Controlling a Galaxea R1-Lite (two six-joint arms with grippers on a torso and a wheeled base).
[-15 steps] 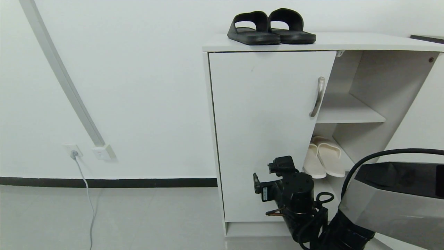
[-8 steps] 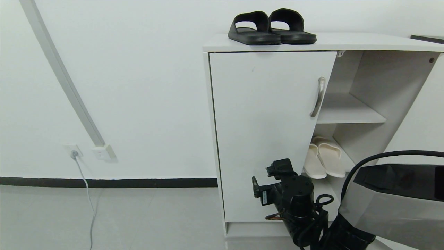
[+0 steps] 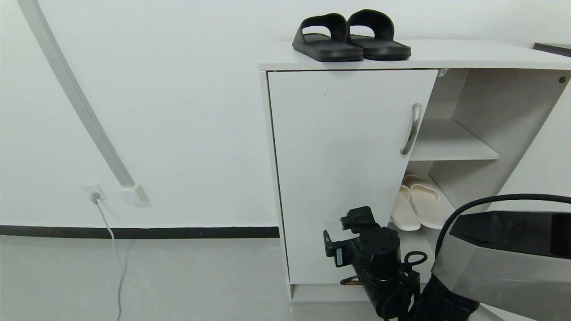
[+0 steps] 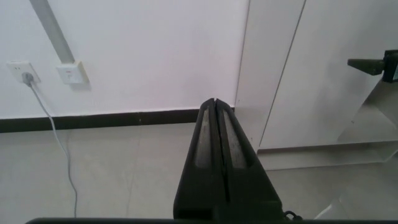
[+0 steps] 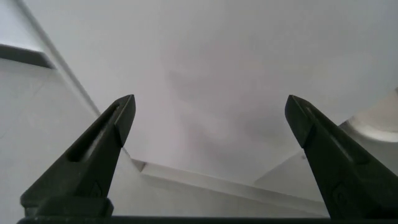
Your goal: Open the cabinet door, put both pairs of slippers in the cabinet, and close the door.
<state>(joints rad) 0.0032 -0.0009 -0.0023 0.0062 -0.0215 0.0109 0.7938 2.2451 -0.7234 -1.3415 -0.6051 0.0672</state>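
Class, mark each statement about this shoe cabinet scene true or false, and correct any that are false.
1. The black slippers sit on top of the cabinet. True.
2. The white slippers also sit on top of the cabinet. False: they lie on a lower shelf inside it, on the open side.
3. The left gripper has its jaws shut. True.
4. The right gripper has its jaws clamped on the door handle. False: its jaws are open and hold nothing, and that arm is low down, well below the door handle.
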